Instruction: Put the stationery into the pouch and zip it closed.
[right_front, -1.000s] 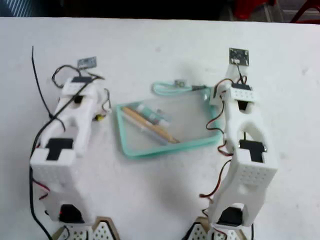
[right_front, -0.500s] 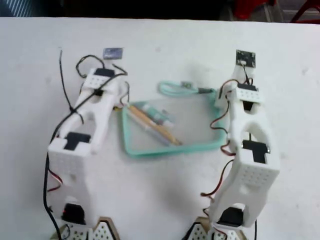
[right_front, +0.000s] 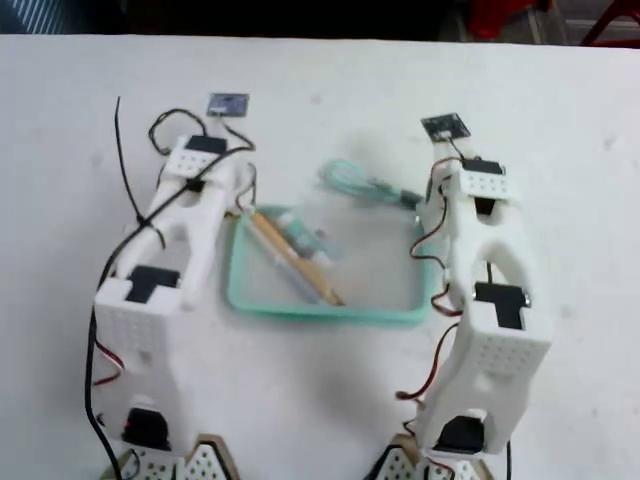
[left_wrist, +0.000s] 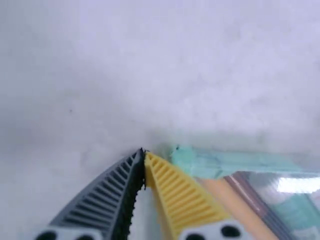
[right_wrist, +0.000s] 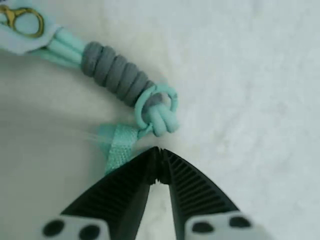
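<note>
A clear pouch with a teal border (right_front: 320, 312) lies flat between the two arms. Inside it are a wooden pencil (right_front: 295, 262) and a small pale item (right_front: 308, 240). Its teal cord strap (right_front: 350, 178) is bunched beyond the far edge. My left gripper (left_wrist: 144, 152) is shut, its tips on the table right beside the pouch's far left corner (left_wrist: 200, 162). My right gripper (right_wrist: 158, 150) is shut at the far right corner. A teal fabric tab (right_wrist: 117, 142) lies against one finger, just below the cord's knot (right_wrist: 161, 111) and grey wrap (right_wrist: 117, 72).
The left arm (right_front: 160, 270) and the right arm (right_front: 485, 290) flank the pouch, with loose cables along both. A gold clasp (right_wrist: 20, 20) sits on the strap. The white table's far edge (right_front: 320, 38) runs across the back, with open surface to either side.
The left arm swung in to the pouch's far left corner. The right gripper shifted left, the strap bunched up, and the pouch turned squarer and slid toward the front left.
</note>
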